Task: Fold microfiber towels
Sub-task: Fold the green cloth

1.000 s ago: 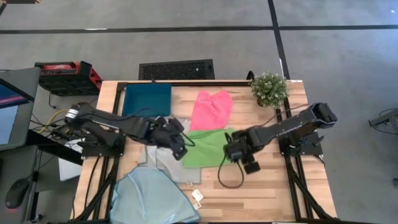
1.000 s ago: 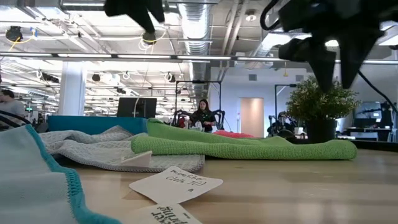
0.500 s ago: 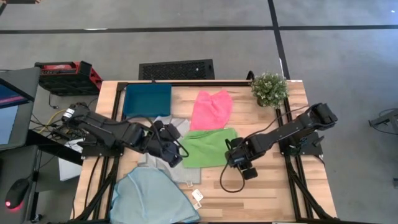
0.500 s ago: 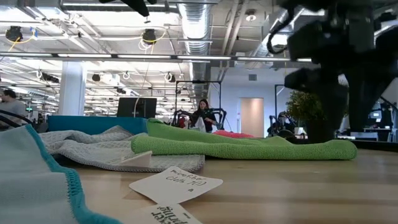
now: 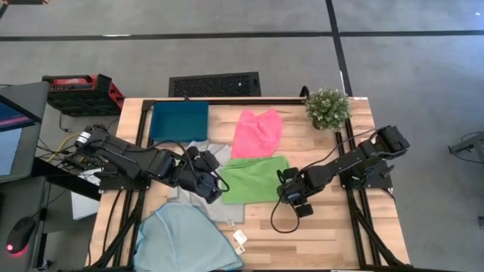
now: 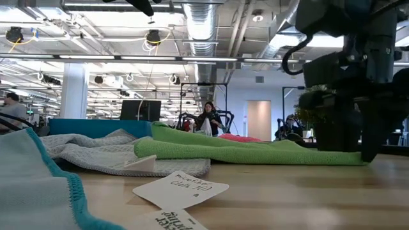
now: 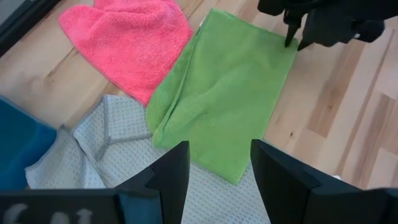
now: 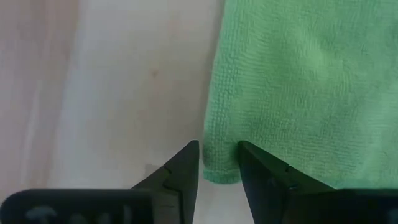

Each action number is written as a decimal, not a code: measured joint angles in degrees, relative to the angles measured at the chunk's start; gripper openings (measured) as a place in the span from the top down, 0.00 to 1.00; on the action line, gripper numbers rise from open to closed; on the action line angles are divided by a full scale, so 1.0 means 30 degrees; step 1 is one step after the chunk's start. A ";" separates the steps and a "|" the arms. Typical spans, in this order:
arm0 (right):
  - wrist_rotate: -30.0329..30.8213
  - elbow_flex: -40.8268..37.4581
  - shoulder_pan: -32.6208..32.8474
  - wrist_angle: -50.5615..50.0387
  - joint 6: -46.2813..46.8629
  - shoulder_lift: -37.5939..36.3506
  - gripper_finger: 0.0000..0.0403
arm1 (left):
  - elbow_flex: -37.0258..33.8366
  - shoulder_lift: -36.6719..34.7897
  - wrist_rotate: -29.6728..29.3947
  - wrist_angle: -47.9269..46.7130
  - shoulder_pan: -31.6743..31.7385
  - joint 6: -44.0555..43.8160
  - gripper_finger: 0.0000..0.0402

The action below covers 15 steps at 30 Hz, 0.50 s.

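Observation:
The folded green towel (image 5: 255, 180) lies flat at the table's middle, over the edge of the grey towel (image 5: 198, 155). The pink towel (image 5: 257, 132) lies beyond it, and the light blue towel (image 5: 185, 238) is bunched at the near left. My right gripper (image 8: 219, 163) points down at the green towel's near right corner (image 5: 286, 198), open, with one fingertip on either side of that corner. My left gripper (image 7: 217, 177) hangs open above the grey towel (image 7: 106, 130), left of the green towel (image 7: 224, 99), with nothing between its fingers. My right gripper comes from above, pointing down, and its fingertips (image 8: 186, 158) straddle the green towel's near right corner (image 8: 217, 174), which lies flat on the table. I cannot tell whether the fingers touch the cloth.
A dark teal tray (image 5: 179, 121) sits at the far left and a potted plant (image 5: 327, 108) at the far right corner. Paper tags (image 6: 181, 190) lie near the front edge. Bare wood shows to the right of the green towel (image 6: 249, 153).
My right gripper has come down from well above the table to the green towel's near right corner. My left gripper has barely moved. The towels have kept still.

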 joint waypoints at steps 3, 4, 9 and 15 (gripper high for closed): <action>0.0606 -0.0068 -0.0005 -0.0232 0.0276 0.0000 0.67 | 0.0000 0.0000 0.0000 0.0013 0.0000 -0.0007 0.59; 0.1013 -0.0070 -0.0002 -0.0410 0.0454 0.0000 0.67 | 0.0000 0.0000 0.0000 0.0023 0.0000 -0.0001 0.59; 0.1886 -0.0082 -0.0053 -0.0613 0.1011 0.0000 0.74 | 0.0000 0.0007 0.0007 0.0024 0.0000 -0.0022 0.59; 0.1804 -0.0009 -0.0132 -0.1078 0.2506 0.0000 0.96 | -0.0004 0.0007 0.0007 0.0024 0.0000 -0.0033 0.59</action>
